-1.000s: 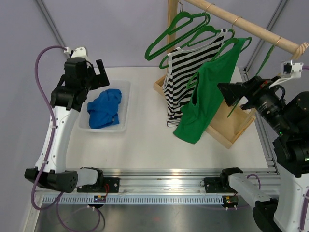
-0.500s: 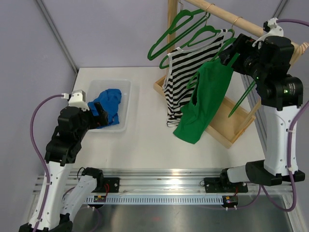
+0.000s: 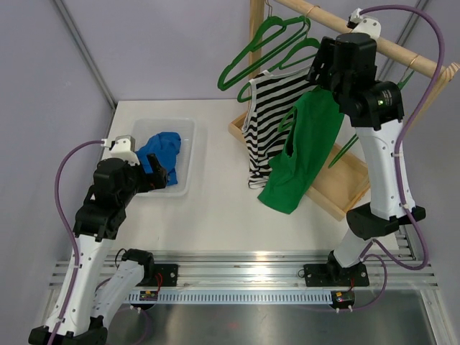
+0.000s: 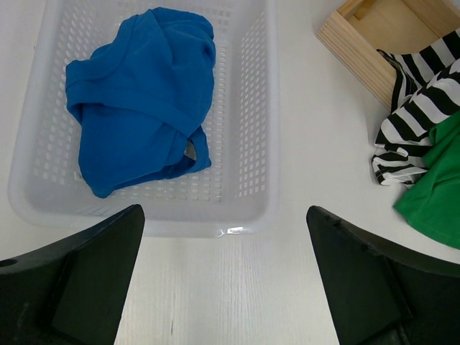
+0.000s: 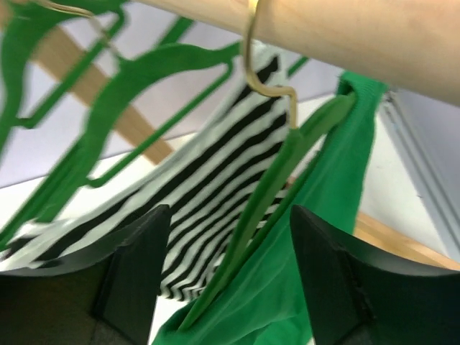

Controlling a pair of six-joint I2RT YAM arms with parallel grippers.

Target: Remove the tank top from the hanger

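Note:
A green tank top point(image 3: 305, 147) hangs on a green hanger from the wooden rail point(image 3: 402, 52). It also shows in the right wrist view point(image 5: 330, 266). A black-and-white striped tank top point(image 3: 277, 115) hangs on the hanger beside it. My right gripper point(image 3: 323, 72) is up at the rail, open. Its jaws stand on either side of the green hanger's arm point(image 5: 266, 208) without touching it, just below the metal hook point(image 5: 259, 65). My left gripper point(image 3: 154, 169) is open and empty at the near edge of the white basket point(image 4: 259, 108).
The basket holds a crumpled blue garment point(image 4: 136, 100). Empty green hangers point(image 3: 262, 43) hang at the rail's left end. The rack's wooden base tray point(image 3: 338, 194) lies on the table under the clothes.
My right arm has swung up from the right side to the rail, at the green top's hanger. My left arm has come down from behind the basket to its near edge.

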